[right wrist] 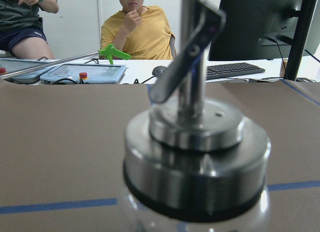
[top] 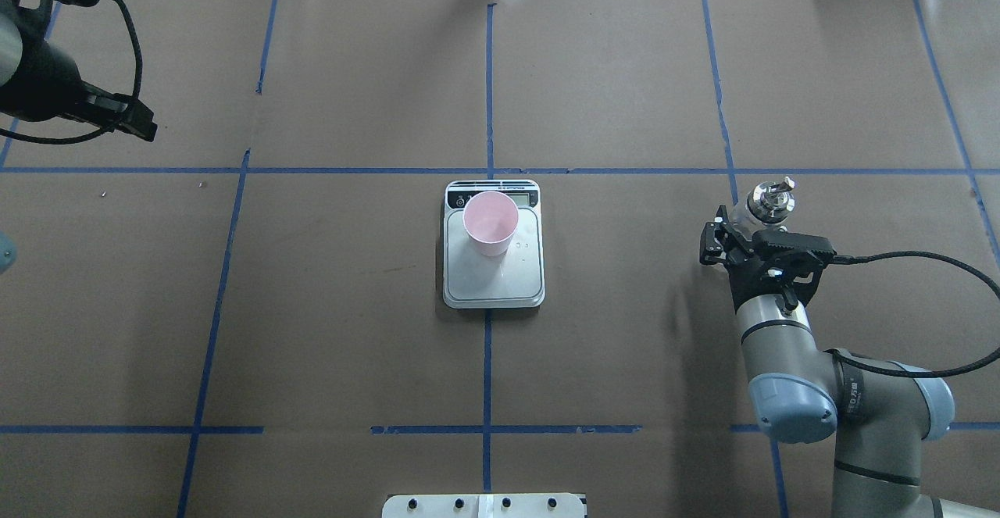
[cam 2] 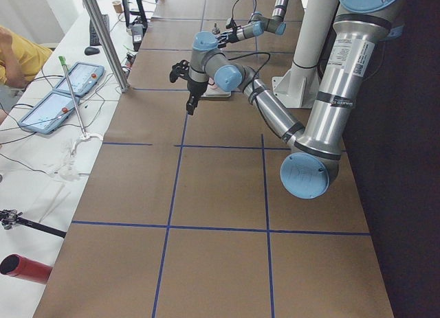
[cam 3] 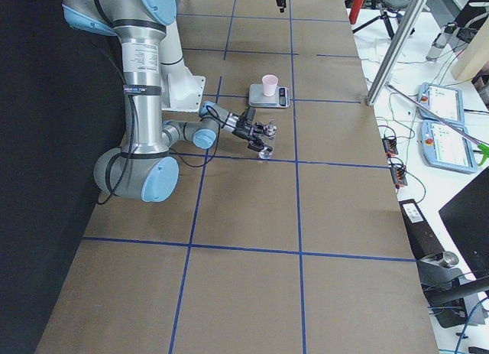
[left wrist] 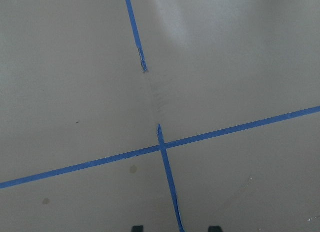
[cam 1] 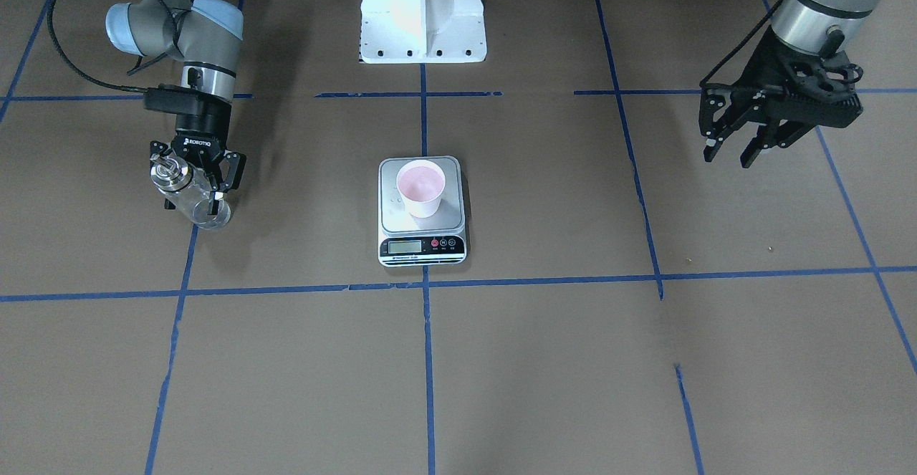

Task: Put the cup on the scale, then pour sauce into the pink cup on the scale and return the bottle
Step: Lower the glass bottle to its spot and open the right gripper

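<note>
Cup (cam 1: 420, 187) is sitting on the scale (cam 1: 421, 246), so I'd say we're at the step of setting the bottle down and letting it go. Right gripper (cam 1: 195, 203) is clamped around the bottle (cam 1: 172, 178), well off to the side. Left gripper (cam 1: 729, 158) hangs spread apart, empty. Next move: open the right gripper and release the bottle.

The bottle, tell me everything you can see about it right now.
The bottle is small, clear glass, cylindrical, with a shiny metal collar and a thin angled metal spout. It stands roughly upright, clamped around its body by the right gripper, low over the brown table, well to the robot's right of the scale. Whether its base touches the table, or whether it holds sauce, I can't tell.
</note>
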